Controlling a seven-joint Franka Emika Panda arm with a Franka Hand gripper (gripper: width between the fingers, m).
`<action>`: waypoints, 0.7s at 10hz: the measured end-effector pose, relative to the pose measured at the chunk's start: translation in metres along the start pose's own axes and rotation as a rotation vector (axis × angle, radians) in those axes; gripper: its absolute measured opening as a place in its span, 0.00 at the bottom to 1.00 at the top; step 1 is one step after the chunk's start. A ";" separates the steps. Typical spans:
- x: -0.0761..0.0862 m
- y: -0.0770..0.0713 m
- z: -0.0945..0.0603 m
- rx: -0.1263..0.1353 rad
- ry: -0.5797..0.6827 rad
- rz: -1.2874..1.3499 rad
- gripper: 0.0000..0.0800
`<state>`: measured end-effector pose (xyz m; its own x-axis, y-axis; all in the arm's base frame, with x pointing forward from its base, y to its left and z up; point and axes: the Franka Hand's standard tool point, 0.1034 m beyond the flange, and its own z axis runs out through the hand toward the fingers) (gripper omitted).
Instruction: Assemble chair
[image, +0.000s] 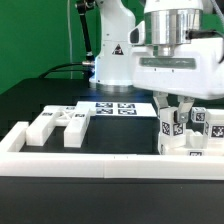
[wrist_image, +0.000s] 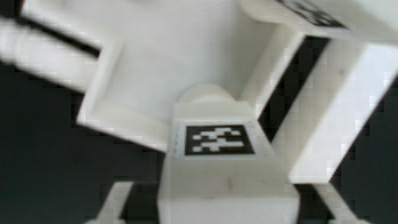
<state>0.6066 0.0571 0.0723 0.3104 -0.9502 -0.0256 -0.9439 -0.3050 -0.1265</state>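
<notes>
Hand (image: 178, 106) hangs low at the exterior view's right, fingers down among the tagged chair pieces (image: 190, 132). It is clenched on a tagged block. That cluster sits tight against the near border rail (image: 100, 165), little room there. More loose blocks (image: 60, 125) lie at the exterior view's left, close to the rail's left corner. Bare dark desk (image: 115, 138) is open between the two groups. Marker board (image: 115, 107) lies farther back, centre. Wrist view: one tagged block (wrist_image: 217, 140) sits between the fingers, very close.
</notes>
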 end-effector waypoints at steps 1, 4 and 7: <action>-0.001 0.000 0.000 0.000 -0.001 0.072 0.36; -0.005 -0.002 0.001 0.000 -0.004 0.363 0.36; -0.006 -0.002 0.002 0.002 -0.007 0.612 0.36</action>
<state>0.6068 0.0631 0.0711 -0.2873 -0.9526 -0.1005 -0.9510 0.2962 -0.0885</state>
